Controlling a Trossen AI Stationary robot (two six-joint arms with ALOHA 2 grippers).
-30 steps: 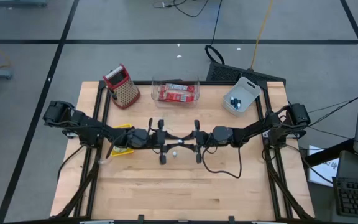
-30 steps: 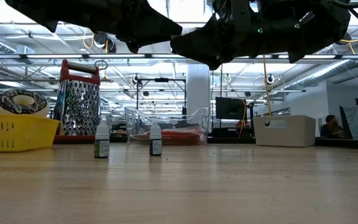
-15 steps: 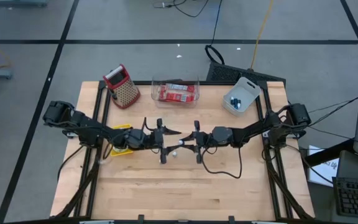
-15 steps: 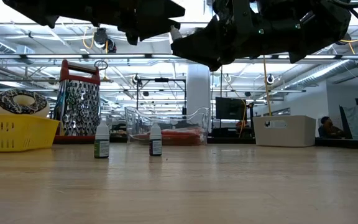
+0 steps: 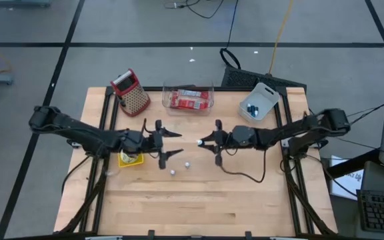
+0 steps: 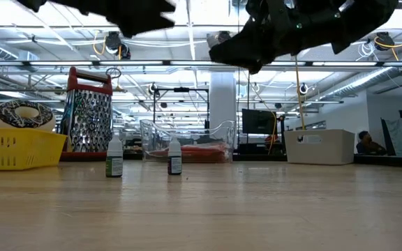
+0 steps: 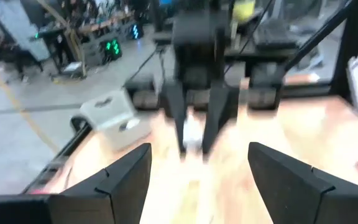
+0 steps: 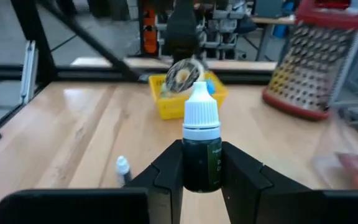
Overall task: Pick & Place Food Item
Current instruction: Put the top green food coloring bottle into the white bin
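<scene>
Wooden surface (image 5: pixel 199 200), largest item, carries a clear bin (image 5: pixel 188 97) of red food packets at its far edge, a grater (image 5: pixel 130 92) at the far left corner, and a yellow basket (image 5: pixel 129 158) (left side). Right tool (image 5: pixel 201 142) grips a dropper bottle (image 8: pixel 201 146) above centre. Left tool (image 5: pixel 173 143) hangs open. Two small bottles (image 5: pixel 173 171) stand near centre.

The counter (image 5: pixel 205 200) is light brown wood. The basket (image 6: pixel 16 150) is yellow, and the donut (image 6: pixel 19 113) in it is white with dark stripes. The grater (image 6: pixel 89 115) is shiny silver with a red top. The little bottle (image 8: pixel 201 146) is dark green with a white cap. The fingers (image 8: pixel 244 171) holding it are black. The box (image 6: pixel 319 146) is white.
</scene>
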